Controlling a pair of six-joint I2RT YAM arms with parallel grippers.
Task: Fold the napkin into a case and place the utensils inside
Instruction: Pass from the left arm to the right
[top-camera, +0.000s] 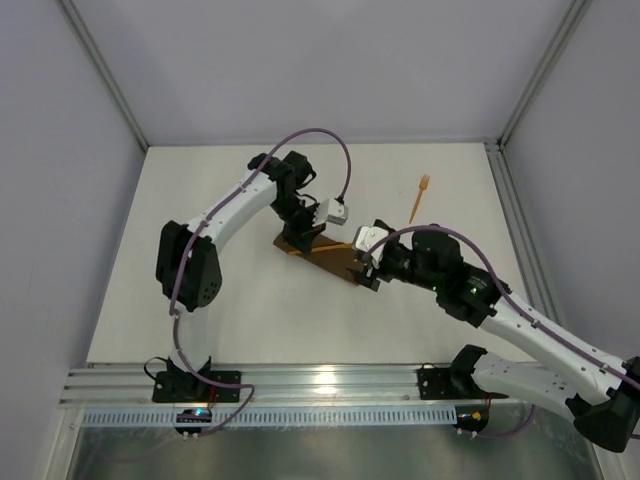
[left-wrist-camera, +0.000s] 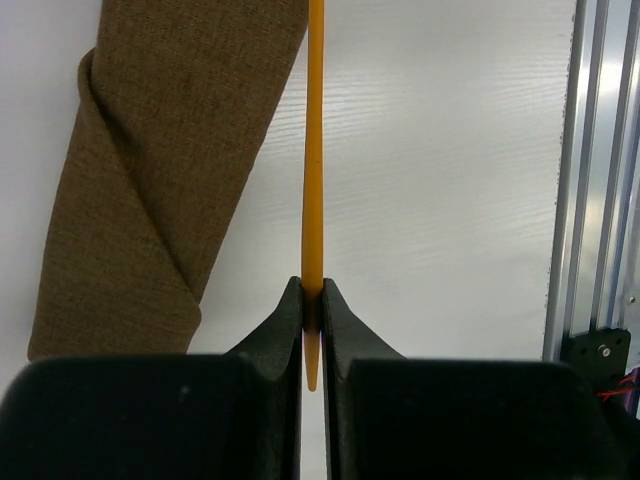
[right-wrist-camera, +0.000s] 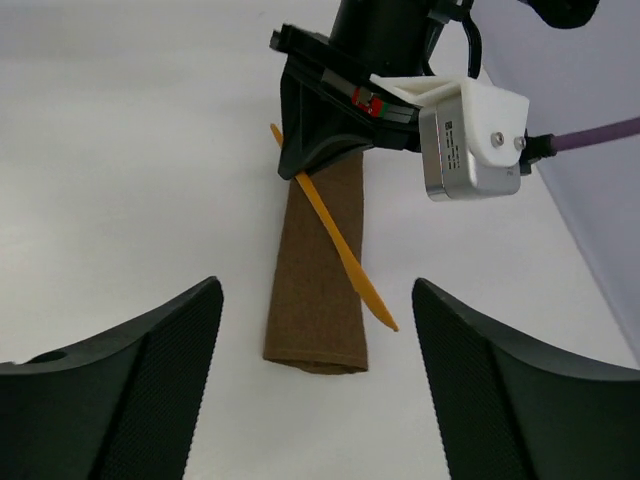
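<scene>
Entry 1. Your left pincer (left-wrist-camera: 311, 300): fingers pressed together, pinching the thin, plain, pointed orange plastic utensil (left-wrist-camera: 315, 150) near one end. A short stub showed behind the fingers. The long part ran forward, slanting over the cloth, with its tip past the cloth's side edge. You could not tell whether it touched the cloth.

Entry 2. Your right pincer (right-wrist-camera: 315, 380): fingers spread wide, holding nothing and touching nothing. It hovered above the desk just short of the cloth's open end.

Entry 3. Dark brown cloth case (right-wrist-camera: 322, 280): a narrow, layered strip that lay flat near the middle of the white desk (top-camera: 200, 300), between your two pincers. A diagonal fold crossed it.

Entry 4. Small orange plastic fork (top-camera: 419, 197): it lay on the desk toward the far right, well apart from the case, tines toward the far edge.

Entry 5. Edges and room: bare desk lay open left of the case and on its near side. A grooved aluminium rail (top-camera: 330, 380) ran along the near edge, and pale walls closed the other three sides.

Entry 6. Writing: a small label sat on the silver camera block (right-wrist-camera: 470, 140) at your left wrist, too small to read.
</scene>
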